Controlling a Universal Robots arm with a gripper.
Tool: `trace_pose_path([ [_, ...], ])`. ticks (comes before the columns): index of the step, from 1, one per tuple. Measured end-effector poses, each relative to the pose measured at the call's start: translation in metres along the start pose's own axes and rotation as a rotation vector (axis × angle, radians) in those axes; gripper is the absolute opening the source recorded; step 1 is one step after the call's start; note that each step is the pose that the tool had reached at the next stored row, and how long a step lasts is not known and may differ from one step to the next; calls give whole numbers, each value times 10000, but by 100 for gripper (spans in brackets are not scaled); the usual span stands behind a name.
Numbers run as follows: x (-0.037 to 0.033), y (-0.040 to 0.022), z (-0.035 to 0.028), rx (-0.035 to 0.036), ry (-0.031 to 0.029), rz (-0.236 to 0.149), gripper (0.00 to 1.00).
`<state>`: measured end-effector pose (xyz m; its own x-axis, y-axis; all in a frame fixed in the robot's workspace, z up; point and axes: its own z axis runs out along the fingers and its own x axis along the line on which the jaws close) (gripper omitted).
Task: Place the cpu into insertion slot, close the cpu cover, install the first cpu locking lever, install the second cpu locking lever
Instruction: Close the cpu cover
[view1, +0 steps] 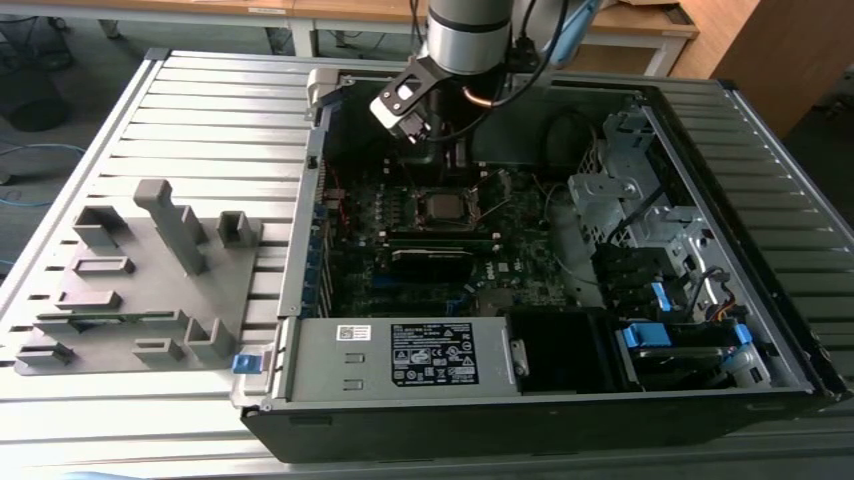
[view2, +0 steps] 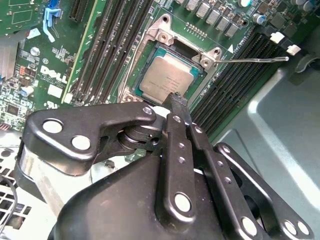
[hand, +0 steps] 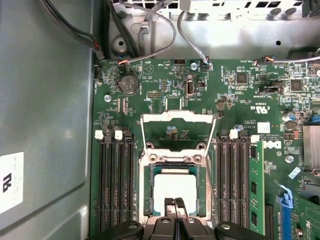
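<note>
The cpu (hand: 176, 186), a flat square chip with a dull silver top, lies in the insertion slot (hand: 148, 186); it is also plain in the second wrist view, cpu (view2: 165, 76) inside the silvery slot rim (view2: 162, 31). The cpu cover (hand: 178, 118) stands flipped open beyond the slot, with the board showing through its window. A thin locking lever (view2: 255, 60) sticks out loose beside the slot. My gripper (hand: 174, 203) is shut with nothing between its fingers, and its tips (view2: 176, 99) hover over the cpu's edge. In the exterior view the gripper (view1: 434, 130) hangs inside the case above the slot (view1: 445, 206).
Long black memory slots (hand: 116, 185) flank the socket, and a green memory stick (hand: 255, 185) fills one. Cables (hand: 150, 20) loop along the case wall. A drive cage (view1: 641, 200) and a power supply (view1: 400, 355) crowd the case. A grey fixture block (view1: 147, 280) sits on the exterior view's left.
</note>
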<state>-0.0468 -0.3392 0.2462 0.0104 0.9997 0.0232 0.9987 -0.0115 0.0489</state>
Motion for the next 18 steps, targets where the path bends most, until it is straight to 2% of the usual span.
trace_pose_path([
  [2,1,1,-23,-1,1,0,10],
  [12,1,1,-31,1,-1,0,10],
  [18,2,4,-92,0,0,0,10],
])
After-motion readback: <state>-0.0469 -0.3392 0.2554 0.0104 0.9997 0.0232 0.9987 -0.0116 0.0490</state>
